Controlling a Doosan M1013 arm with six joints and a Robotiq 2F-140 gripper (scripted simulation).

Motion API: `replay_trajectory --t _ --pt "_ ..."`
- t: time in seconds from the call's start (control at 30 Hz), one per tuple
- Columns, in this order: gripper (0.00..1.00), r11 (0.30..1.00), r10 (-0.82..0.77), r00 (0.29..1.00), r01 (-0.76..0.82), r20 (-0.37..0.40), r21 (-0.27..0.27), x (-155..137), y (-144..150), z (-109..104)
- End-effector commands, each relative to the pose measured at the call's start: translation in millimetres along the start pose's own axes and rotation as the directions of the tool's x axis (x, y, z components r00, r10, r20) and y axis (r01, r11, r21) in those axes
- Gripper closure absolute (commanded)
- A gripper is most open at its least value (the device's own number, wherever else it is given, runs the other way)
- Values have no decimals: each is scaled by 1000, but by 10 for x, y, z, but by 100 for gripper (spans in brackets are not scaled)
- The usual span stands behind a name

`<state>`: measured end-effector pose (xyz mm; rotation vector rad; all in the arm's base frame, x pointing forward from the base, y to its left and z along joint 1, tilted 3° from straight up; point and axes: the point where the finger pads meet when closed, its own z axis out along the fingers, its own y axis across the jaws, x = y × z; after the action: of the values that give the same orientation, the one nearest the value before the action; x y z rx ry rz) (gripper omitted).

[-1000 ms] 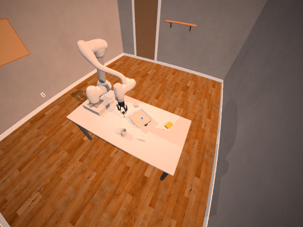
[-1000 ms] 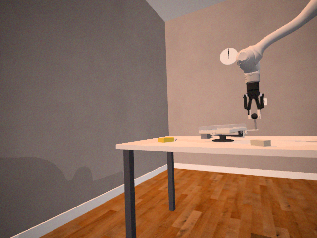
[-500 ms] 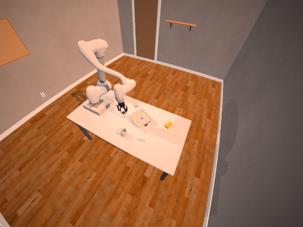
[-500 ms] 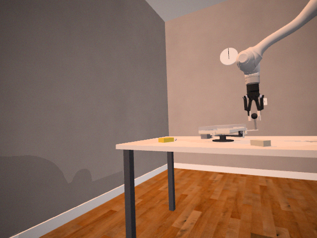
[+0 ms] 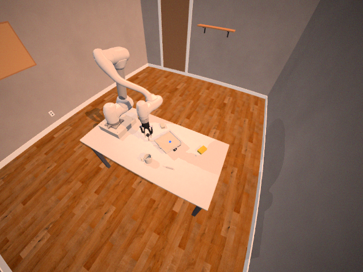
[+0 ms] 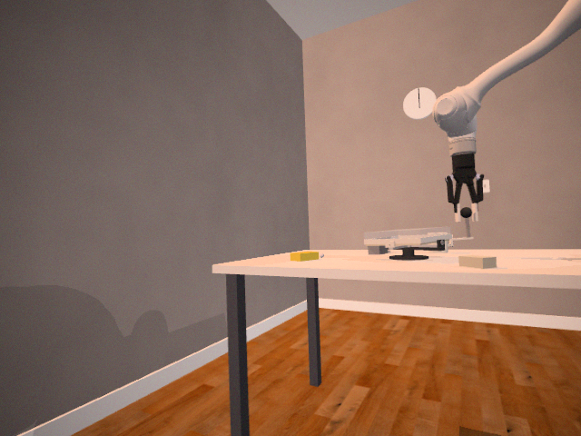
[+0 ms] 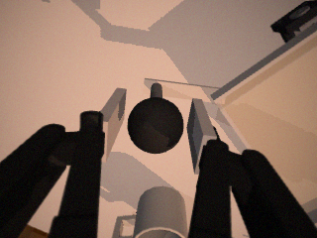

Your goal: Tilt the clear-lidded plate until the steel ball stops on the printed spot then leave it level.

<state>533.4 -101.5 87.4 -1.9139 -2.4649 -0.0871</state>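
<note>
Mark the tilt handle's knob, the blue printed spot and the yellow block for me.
Black knob [image 7: 156, 125], wrist view, middle of the ball, between the finger pads.
Blue printed spot [image 5: 169, 141], top view, spot's centre on the plate.
Yellow block [image 5: 202, 149], top view, its top face.

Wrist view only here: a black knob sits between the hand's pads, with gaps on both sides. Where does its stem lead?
Observer: In the exterior view the stem drops to a thin lever sticking out of the plate edge. The hand straddles the knob.
Operator: Anything loose touching the plate?
Observer: No. In the top view, the yellow block and the mug lie apart from it.
Operator: Ball on the spot?
Observer: The blue spot shows near the plate's middle; the ball is too small to make out.
</note>
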Motion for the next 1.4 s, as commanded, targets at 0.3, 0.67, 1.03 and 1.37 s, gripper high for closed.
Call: replay_trajectory --t 0.3,0.67,1.03,1.37 --pt "64 1000 0 1000 0 0 0 0 0 -1" --pt "64 1000 0 1000 0 0 0 0 0 -1" --pt "100 1000 0 1000 0 0 0 0 0 -1" --pt "100 1000 0 1000 0 0 0 0 0 -1"
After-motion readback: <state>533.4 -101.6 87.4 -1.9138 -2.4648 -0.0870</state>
